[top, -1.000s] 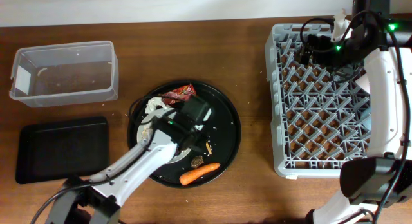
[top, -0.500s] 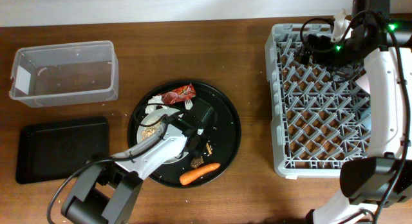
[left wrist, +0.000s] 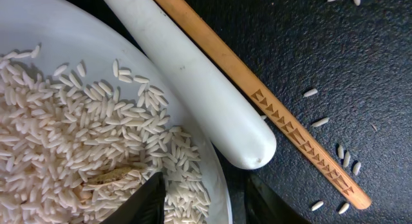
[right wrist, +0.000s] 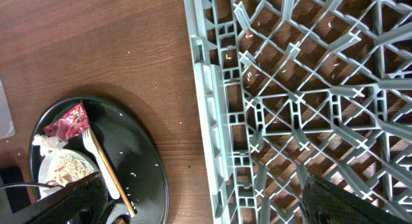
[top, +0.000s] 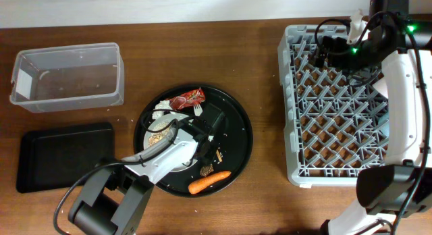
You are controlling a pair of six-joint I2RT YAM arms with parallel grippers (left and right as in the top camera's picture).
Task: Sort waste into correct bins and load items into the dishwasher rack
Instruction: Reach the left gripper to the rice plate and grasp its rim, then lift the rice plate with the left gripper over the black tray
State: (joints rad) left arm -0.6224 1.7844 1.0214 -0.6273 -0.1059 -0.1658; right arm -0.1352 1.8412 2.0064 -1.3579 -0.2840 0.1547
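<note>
The pale plate (left wrist: pixel 84 31) holds white rice (left wrist: pixel 77 140) with a brown bit. My left gripper (left wrist: pixel 209 201) straddles the plate's right rim, one finger on the rice and the other outside on the round black tray; a gap shows on both sides of the rim, so it is open. The white fork handle (left wrist: pixel 193 89) and a wooden chopstick (left wrist: pixel 283 121) lie just beyond. From overhead, the left gripper (top: pixel 196 144) sits over the plate, with the red wrapper (top: pixel 187 98), tissue (top: pixel 162 110), carrot (top: pixel 209 182) and dark lump (top: pixel 206 170) around it. Wide open and holding nothing, my right gripper (top: pixel 329 49) hangs over the grey dishwasher rack (top: pixel 337 113).
The clear tub (top: pixel 67 76) stands at the back left, and the flat black tray (top: pixel 64 156) lies in front of it. The round black tray (top: pixel 236 127) carries loose rice grains. Bare wood separates it from the rack's left wall (right wrist: pixel 212 108).
My left arm has dropped lower onto the plate's right side and its jaws have narrowed around the rim. The right arm has not moved.
</note>
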